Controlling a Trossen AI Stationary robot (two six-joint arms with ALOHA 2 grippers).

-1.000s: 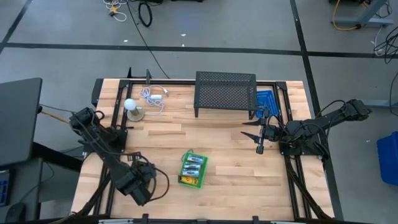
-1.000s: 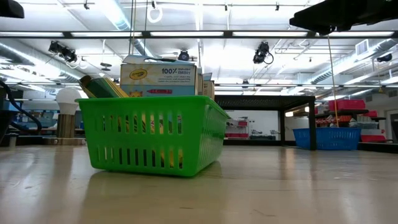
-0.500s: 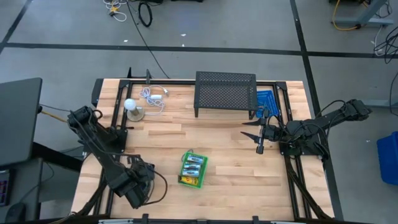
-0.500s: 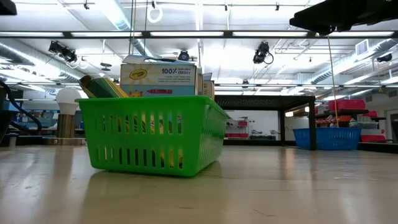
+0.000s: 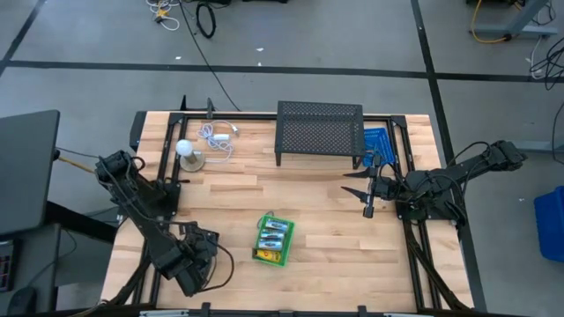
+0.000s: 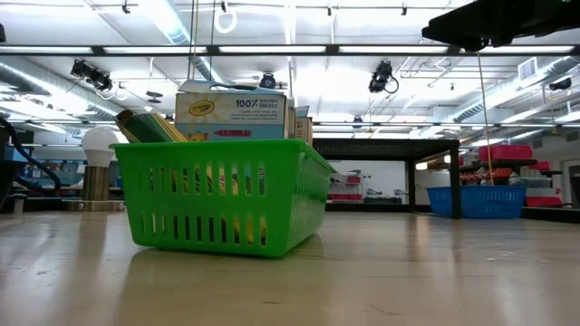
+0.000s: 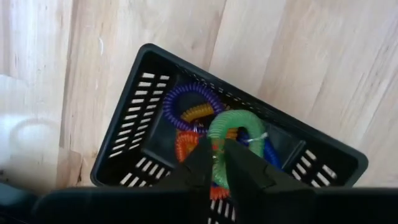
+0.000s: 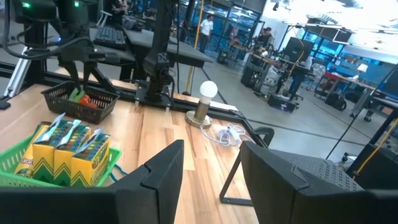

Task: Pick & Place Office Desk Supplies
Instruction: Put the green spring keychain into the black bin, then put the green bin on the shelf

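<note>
A black basket at the table's near left holds coiled loops: purple, orange, blue and green. My left gripper points down into it, its fingers almost together on the green loop. The arm hides that basket in the high view, where my left gripper shows. Yellow crayon boxes stand in a green basket near the table's middle. My right gripper hangs open at the right, level, holding nothing. My left gripper pinches the green loop's coil between its two fingers, coming from above and pointing steeply down. The rest of the loop lies on the other loops inside the black basket. The fingers hide how far back the coil reaches.
A black mesh stand sits at the far middle, with a blue basket to its right. A white bulb and a white cable lie at the far left. Bare wood lies between the green basket and my right gripper.
My left gripper has moved a little toward the table's near left corner and down. The green basket, the crayon boxes and my right gripper have stayed put.
</note>
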